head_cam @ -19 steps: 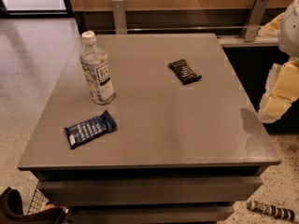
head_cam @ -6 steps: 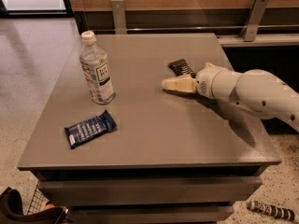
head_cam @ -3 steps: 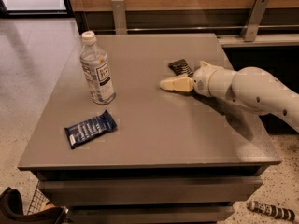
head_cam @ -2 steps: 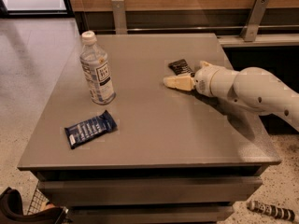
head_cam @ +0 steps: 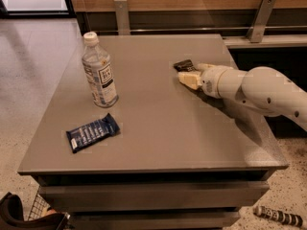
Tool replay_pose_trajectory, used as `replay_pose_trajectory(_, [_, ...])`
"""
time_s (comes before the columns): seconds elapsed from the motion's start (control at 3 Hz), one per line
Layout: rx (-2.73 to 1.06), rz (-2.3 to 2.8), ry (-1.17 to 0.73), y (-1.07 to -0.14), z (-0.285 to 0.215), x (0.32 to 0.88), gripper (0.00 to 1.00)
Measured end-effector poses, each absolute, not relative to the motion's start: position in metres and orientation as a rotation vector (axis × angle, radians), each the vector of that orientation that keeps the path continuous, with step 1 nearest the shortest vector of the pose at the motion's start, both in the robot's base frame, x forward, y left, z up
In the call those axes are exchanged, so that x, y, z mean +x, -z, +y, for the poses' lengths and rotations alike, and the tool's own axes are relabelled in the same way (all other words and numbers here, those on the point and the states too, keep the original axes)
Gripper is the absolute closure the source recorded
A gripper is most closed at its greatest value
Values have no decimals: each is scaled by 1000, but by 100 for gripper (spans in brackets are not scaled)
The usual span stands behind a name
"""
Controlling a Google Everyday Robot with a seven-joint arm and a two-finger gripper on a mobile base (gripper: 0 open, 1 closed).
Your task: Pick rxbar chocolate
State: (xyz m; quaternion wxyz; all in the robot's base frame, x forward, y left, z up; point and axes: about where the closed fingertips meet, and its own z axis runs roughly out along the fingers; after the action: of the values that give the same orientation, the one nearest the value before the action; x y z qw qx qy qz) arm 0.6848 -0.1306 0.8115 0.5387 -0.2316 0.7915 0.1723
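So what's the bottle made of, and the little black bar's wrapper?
Bottle: probably clear plastic, because you can see through it. Rxbar chocolate, right by the end effector at the table's far right: black wrapper, likely thin plastic film, though its finish is hard to tell.

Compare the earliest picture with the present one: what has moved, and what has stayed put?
The arm has swung in from the picture's right over the table; its gripper now sits at the rxbar chocolate, partly covering it. A grasp cannot be told. Water bottle and blue bar stayed put.
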Motion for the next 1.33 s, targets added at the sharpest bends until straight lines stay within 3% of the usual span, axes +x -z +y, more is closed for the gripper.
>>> replay_pose_trajectory(0.33, [-551, 1883, -410, -814, -131, 685, 100])
replay_pose_trajectory(1.33, [-560, 1894, -428, -816, -127, 686, 100])
